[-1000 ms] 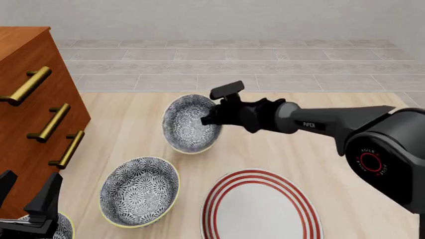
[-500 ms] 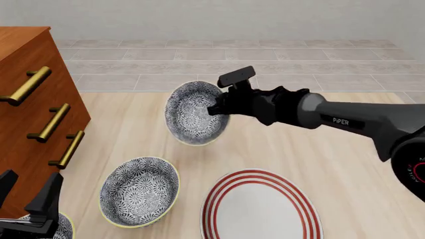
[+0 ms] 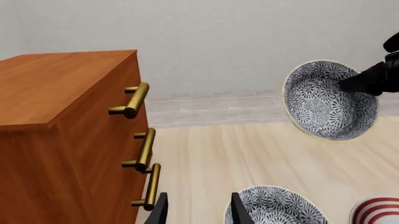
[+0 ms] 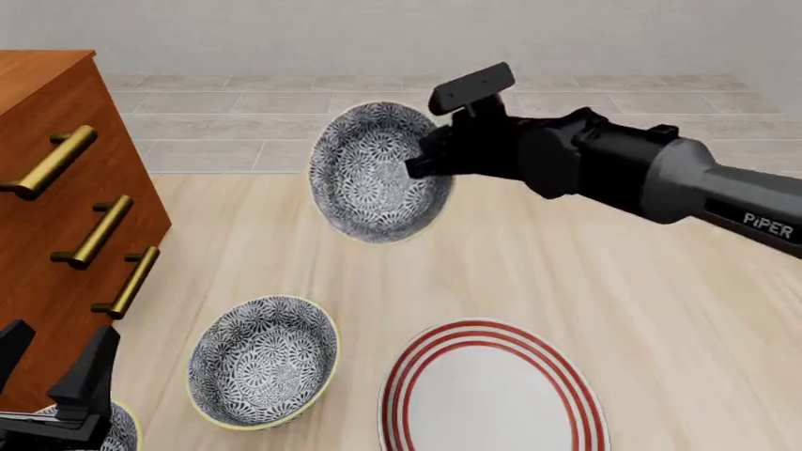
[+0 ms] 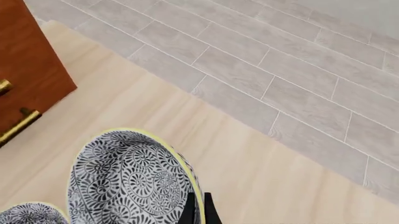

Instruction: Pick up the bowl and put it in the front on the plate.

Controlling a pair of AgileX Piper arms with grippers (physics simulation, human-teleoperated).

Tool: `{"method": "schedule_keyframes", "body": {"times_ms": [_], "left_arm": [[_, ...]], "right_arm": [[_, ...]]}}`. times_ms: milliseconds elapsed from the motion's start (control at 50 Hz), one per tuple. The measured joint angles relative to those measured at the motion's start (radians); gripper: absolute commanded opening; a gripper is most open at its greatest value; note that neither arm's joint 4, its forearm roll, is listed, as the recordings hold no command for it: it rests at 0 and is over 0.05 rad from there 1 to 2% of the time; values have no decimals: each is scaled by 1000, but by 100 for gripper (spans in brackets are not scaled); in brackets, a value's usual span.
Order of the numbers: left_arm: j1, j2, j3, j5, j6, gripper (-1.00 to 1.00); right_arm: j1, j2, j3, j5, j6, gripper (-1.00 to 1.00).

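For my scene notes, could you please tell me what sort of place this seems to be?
Probably a simulated home dining or kitchen corner: a light wooden table with patterned bowls and a red-ringed plate, a wooden drawer chest with brass handles, and a tiled floor behind.

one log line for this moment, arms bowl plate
right gripper: shut on bowl, lifted, tilted | left gripper: open, idle | plate: bare, near edge
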Motion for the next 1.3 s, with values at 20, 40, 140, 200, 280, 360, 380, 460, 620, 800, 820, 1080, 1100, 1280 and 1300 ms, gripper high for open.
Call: {"method": "schedule_keyframes", "body": {"times_ms": [20, 40, 140, 200, 280, 360, 380, 460, 620, 800, 820, 1080, 1100, 1280, 1300], "left_arm": [[0, 0, 0, 0, 0, 100], [-1, -1, 0, 1, 1, 100], [-2, -4, 0, 3, 3, 100], [-2, -7, 0, 6, 4, 100], [-3, -9, 0, 8, 6, 100], [-4, -11, 0, 9, 8, 100], [-4, -11, 0, 9, 8, 100], [-5, -9, 0, 8, 9, 100], [-6, -4, 0, 3, 11, 100], [-7, 3, 0, -3, 13, 100], [-7, 4, 0, -4, 14, 100], [-15, 11, 0, -10, 24, 100], [-16, 12, 0, -11, 25, 100], [-19, 20, 0, -19, 28, 100], [-19, 21, 0, -19, 28, 100]], "right_arm": [[2, -10, -1, 8, 2, -100], [4, -20, -2, 15, 4, -100], [17, -66, -4, 49, 9, -100], [26, -89, -2, 66, 21, -100], [36, -117, -1, 88, 42, -100], [43, -143, 2, 107, 63, -100], [44, -149, 4, 111, 67, -100], [47, -171, 10, 127, 80, -100], [58, -218, 36, 151, 112, -100], [75, -280, 79, 177, 142, -100], [77, -286, 83, 179, 145, -100], [87, -369, 132, 211, 159, -100], [88, -375, 138, 212, 160, -100], [85, -418, 174, 218, 165, -100], [84, -422, 178, 219, 166, -100]]}}
